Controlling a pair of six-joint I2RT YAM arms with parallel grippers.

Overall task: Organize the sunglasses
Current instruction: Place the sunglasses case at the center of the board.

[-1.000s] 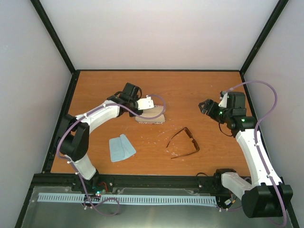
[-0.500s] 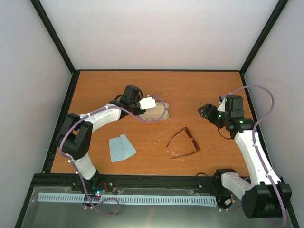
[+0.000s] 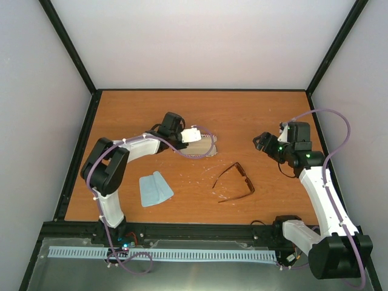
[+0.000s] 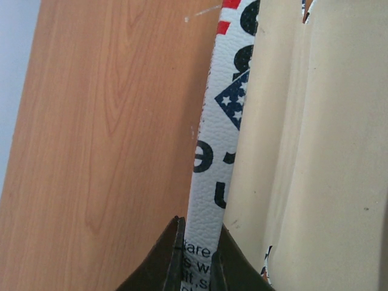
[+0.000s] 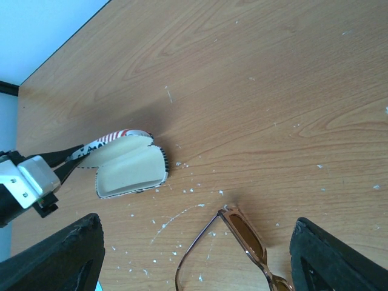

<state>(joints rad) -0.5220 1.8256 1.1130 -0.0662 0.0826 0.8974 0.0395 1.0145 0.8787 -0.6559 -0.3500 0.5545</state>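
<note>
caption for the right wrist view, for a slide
Left gripper pinches the lid of the open case; sunglasses lie unfolded nearby.

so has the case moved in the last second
Yes. The case has shifted right, away from the cloth and closer to the sunglasses, both of which stayed put.

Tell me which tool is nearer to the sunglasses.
Right. The right tool hovers just beyond the sunglasses; the left tool grips the case, farther away left.

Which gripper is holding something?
The left gripper: it is pinched shut on the flap of the open striped case. The right gripper hangs open, holding nothing.
</note>
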